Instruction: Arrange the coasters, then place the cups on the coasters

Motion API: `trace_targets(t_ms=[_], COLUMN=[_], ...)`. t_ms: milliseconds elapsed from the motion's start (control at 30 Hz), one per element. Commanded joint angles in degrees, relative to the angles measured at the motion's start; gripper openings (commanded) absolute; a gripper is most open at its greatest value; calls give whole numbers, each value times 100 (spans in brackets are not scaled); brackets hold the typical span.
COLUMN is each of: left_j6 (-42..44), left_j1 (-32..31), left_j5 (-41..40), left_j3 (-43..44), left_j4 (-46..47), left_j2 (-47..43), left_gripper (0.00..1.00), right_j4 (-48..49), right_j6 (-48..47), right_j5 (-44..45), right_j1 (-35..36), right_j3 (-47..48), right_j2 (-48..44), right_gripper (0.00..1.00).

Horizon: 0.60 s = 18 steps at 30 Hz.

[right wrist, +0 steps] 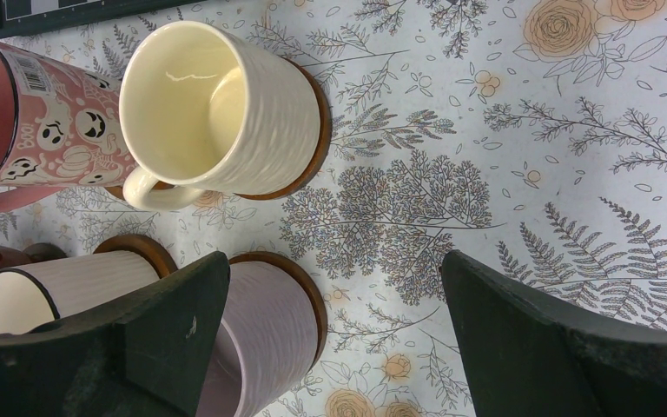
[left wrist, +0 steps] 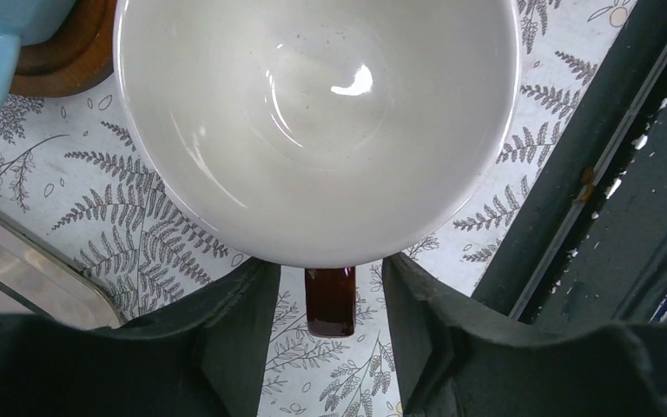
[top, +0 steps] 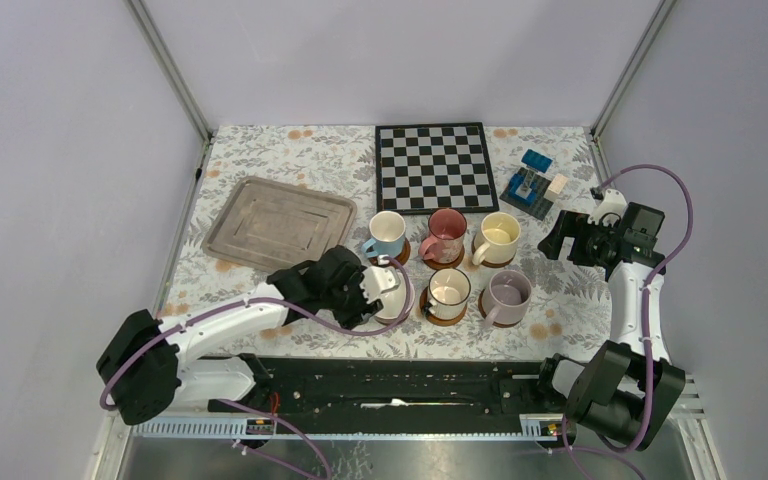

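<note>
Five cups stand on brown coasters mid-table: light blue [top: 387,233], pink [top: 447,233], cream-yellow [top: 498,237], white with a dark rim [top: 449,293] and lilac [top: 508,295]. A sixth cup [left wrist: 317,130], white inside, stands at the front left. Its dark brown handle [left wrist: 329,300] lies between the fingers of my left gripper [left wrist: 328,268], which is open with a gap on each side. My arm hides what is under this cup. My right gripper [right wrist: 334,269] hovers open over bare cloth beside the lilac cup [right wrist: 269,330] and its coaster [right wrist: 300,282].
A grey metal tray [top: 275,222] lies at the left, close to my left arm. A chessboard [top: 433,165] is at the back and a blue block toy [top: 532,185] at the back right. A black rail [top: 390,385] runs along the near edge.
</note>
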Motion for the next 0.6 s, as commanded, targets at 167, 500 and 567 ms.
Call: trace_targets(t_ms=[167,500,567], left_j6=[58,368,495], left_j1=[-18,-20,-20], left_j5=[-104,402,593], left_j3=[269,599,652], left_j4=[-186,-740,-918], left_j2=[-255,13,28], left_gripper=[60,47,47], right_j4=[-36,-54,-42], right_j6=[-104,-128,-122], right_j5=[-13,30,29], right_j1=[28,28,28], right_j3=[10,19,11], right_j2=[-50,-89,-89], right_gripper=[98,98,98])
